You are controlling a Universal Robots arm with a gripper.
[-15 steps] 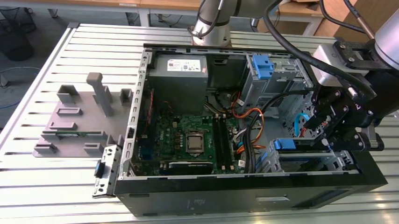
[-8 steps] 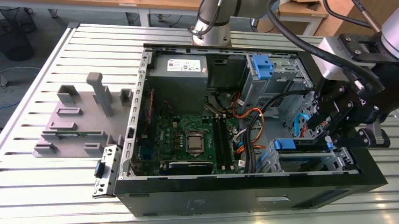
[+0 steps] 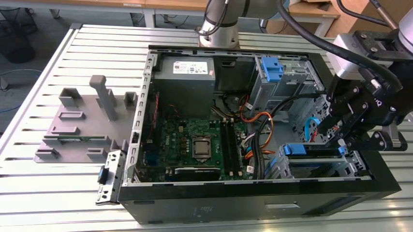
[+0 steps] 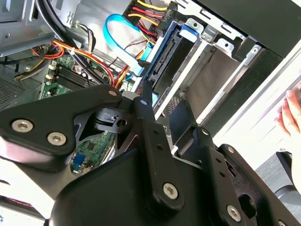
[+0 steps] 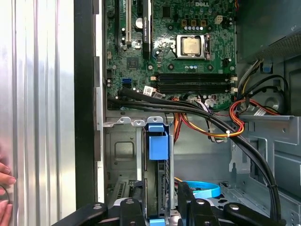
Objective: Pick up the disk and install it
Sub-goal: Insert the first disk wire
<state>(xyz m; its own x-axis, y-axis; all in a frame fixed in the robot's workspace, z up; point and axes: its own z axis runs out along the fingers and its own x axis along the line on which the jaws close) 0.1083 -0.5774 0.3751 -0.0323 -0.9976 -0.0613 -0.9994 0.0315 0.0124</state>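
Observation:
The disk (image 3: 314, 150), in its blue carrier, stands on edge in a slot of the drive cage at the near corner of the open computer case, on the exterior view's right. In the first wrist view its blue handle end (image 5: 157, 141) points toward the motherboard. My gripper (image 3: 340, 142) hangs over the cage's outer end, reaching down toward it. In the first wrist view the gripper (image 5: 160, 209) has a black finger to each side of the disk. In the second wrist view one finger (image 4: 143, 110) runs down toward the disk (image 4: 164, 66).
The case holds a motherboard (image 3: 197, 142), a grey power supply (image 3: 187, 67), a second blue bracket (image 3: 273, 67) in the far bay, and orange, black and blue cables (image 3: 258, 130). A grey fixture (image 3: 84, 125) lies on the slatted table. A person's hand (image 4: 289, 113) is beside the case.

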